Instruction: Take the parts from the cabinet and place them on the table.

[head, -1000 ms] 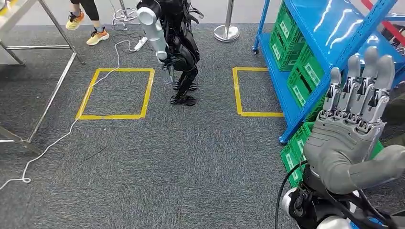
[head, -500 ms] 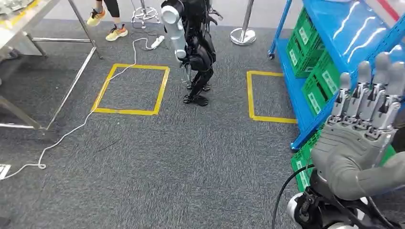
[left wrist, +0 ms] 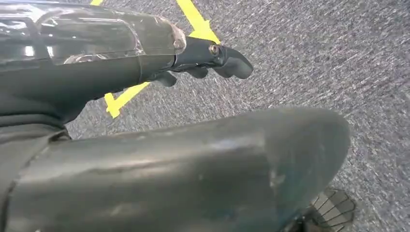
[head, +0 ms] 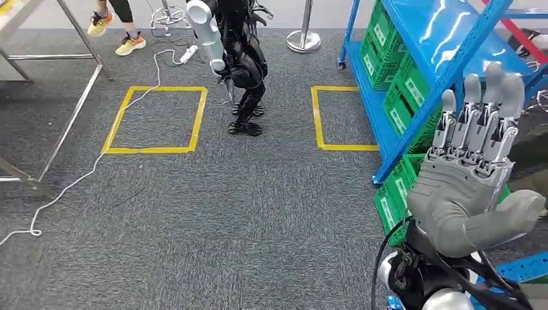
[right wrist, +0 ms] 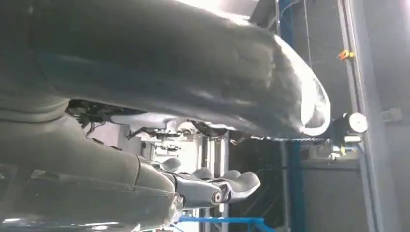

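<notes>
The whole view swings back right since half a second ago, so the robot is turning, its right hand point(head: 475, 174) raised, fingers spread, holding nothing, beside the blue cabinet point(head: 394, 123).

Robot test lab, grey carpet point(head: 245, 219) with yellow taped squares point(head: 155, 120), blue shelving rack point(head: 446, 71) holding green crates point(head: 407, 97), another humanoid robot point(head: 236, 58)

right hand point(head: 475, 174): raised, fingers straight, holding nothing | left hand point(left wrist: 212, 60): hanging low, fingers straight
</notes>
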Tool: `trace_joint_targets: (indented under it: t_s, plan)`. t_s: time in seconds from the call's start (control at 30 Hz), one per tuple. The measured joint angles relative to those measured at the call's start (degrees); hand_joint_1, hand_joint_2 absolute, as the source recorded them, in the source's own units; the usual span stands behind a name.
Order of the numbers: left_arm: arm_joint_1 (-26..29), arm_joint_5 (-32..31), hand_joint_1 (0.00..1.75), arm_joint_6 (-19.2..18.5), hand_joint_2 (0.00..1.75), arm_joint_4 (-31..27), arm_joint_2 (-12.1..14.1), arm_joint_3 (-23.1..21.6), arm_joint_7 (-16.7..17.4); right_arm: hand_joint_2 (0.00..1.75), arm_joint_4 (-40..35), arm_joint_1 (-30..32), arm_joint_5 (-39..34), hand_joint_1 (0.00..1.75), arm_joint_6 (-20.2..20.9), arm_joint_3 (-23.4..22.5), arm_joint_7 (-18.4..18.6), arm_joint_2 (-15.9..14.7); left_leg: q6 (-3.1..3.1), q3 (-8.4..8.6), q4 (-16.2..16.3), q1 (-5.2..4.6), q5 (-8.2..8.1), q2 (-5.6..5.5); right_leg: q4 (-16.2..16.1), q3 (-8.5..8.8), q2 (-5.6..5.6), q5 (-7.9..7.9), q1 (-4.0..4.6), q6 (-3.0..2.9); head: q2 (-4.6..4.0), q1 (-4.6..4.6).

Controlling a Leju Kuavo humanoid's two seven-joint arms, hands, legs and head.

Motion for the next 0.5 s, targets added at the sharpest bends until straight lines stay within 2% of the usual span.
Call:
trace_joint_targets:
  t_s: [0.07,0.1,0.13,0.17,0.2,0.23,0.27,0.3,0.33,0.37,0.4,0.43,0.47,0.5]
  plan:
    - [0.1,0.0,0.0,0.0,0.0,0.0,0.0,-0.2,0.0,0.0,0.0,0.0,0.0,0.0,0.0,0.0,0.0,0.0,0.4,-0.52,0.1,-0.37,0.35,0.13,-0.3,-0.03,0.21,0.94,-0.3,0.72,0.0,0.0]
    - [0.1,0.0,0.0,0.0,0.0,0.0,0.0,-0.2,0.0,0.0,0.0,0.0,0.0,0.0,0.0,0.0,0.0,0.0,0.9,-0.88,-0.3,-0.23,1.17,0.38,-0.5,-0.2,0.46,1.35,-0.32,1.19,0.0,0.02]
    - [-0.1,0.0,0.0,0.0,0.0,0.0,0.0,-0.2,0.0,0.0,0.0,0.1,0.0,0.0,0.0,-0.1,0.0,0.0,1.22,-1.48,-0.4,-0.04,1.94,0.8,0.4,-0.75,0.27,-0.35,-0.55,1.26,0.0,-0.11]
    - [-0.1,0.0,0.0,0.0,0.0,0.0,0.0,-0.2,0.0,0.0,0.0,0.0,0.0,0.0,0.0,-0.1,0.0,0.0,1.71,-2.31,-0.4,-0.15,2.58,0.87,3.0,-1.83,-0.04,-4.08,-0.57,1.41,-0.02,0.31]
    - [-0.1,0.0,0.0,0.0,0.0,0.0,0.0,-0.2,0.0,0.0,0.1,0.1,0.0,0.0,0.0,-0.1,0.0,0.0,1.87,-3.06,-0.3,-0.26,3.2,1.09,7.4,-2.98,-0.2,-8.04,-0.59,1.62,0.0,0.48]
    - [0.0,0.0,0.0,0.0,0.0,0.0,0.0,-0.2,0.0,0.0,0.1,0.1,0.0,0.0,0.0,-0.1,0.0,0.0,2.01,-3.8,-0.3,-0.39,3.84,1.26,11.9,-4.02,-0.21,-11.0,-0.59,1.78,0.0,0.57]
    - [0.0,0.0,0.0,0.0,0.0,0.0,0.0,-0.2,0.0,0.0,0.2,0.1,0.0,0.0,0.0,-0.1,0.0,0.0,2.09,-4.73,-0.2,-0.56,4.53,1.47,16.0,-4.61,-0.21,-12.68,-0.59,1.86,0.0,0.77]
    - [0.0,0.0,0.0,0.0,0.0,0.0,0.0,-0.2,0.0,0.0,0.3,0.1,0.0,0.0,0.0,-0.1,0.0,0.0,2.11,-5.67,-0.2,-0.73,5.18,1.64,18.2,-4.36,-0.22,-12.42,-0.58,1.83,0.0,0.89]
    - [0.0,0.0,0.0,0.0,0.0,0.0,0.0,-0.2,0.0,0.0,0.3,0.1,0.0,0.0,0.0,-0.1,0.0,0.0,2.09,-6.59,-0.2,-0.9,5.83,1.81,17.7,-3.02,-0.22,-10.7,-0.53,1.62,0.0,1.0]
    - [0.0,0.0,0.0,0.0,0.0,0.0,0.0,-0.2,0.0,0.0,0.3,0.1,0.0,0.0,0.0,-0.1,0.0,0.0,2.08,-7.35,-0.2,-1.06,6.38,1.95,15.2,-0.77,-0.23,-8.7,-0.36,1.28,0.0,1.07]
    - [0.0,0.0,0.0,0.0,0.0,0.0,0.0,-0.2,0.0,0.0,0.3,0.1,0.0,0.0,0.0,-0.1,0.0,0.0,2.03,-7.99,-0.2,-1.19,6.92,2.02,10.5,2.74,-0.24,-7.02,-0.09,0.8,0.0,1.11]
    - [0.0,0.0,0.0,0.0,0.0,0.0,-0.1,-0.2,0.0,0.0,0.3,0.0,0.0,0.0,0.0,-0.1,0.0,0.0,1.96,-8.28,-0.1,-1.24,7.36,2.1,4.7,6.95,-0.26,-6.61,0.33,0.1,0.0,1.2]
    - [0.0,0.0,0.0,0.0,0.0,0.0,-0.2,-0.2,0.0,0.0,0.3,-0.1,0.0,0.0,0.0,-0.1,0.0,0.0,1.79,-8.51,-0.1,-1.43,7.65,2.21,0.0,10.34,-0.36,-7.68,0.78,-0.55,0.0,1.25]
    - [0.0,0.0,0.0,0.0,0.0,0.0,-0.2,-0.2,0.0,0.0,0.2,-0.2,0.0,0.0,0.0,-0.1,0.0,0.0,1.48,-8.75,0.0,-1.55,8.14,2.42,-3.3,11.96,-0.62,-8.41,0.71,-0.88,0.0,1.16]
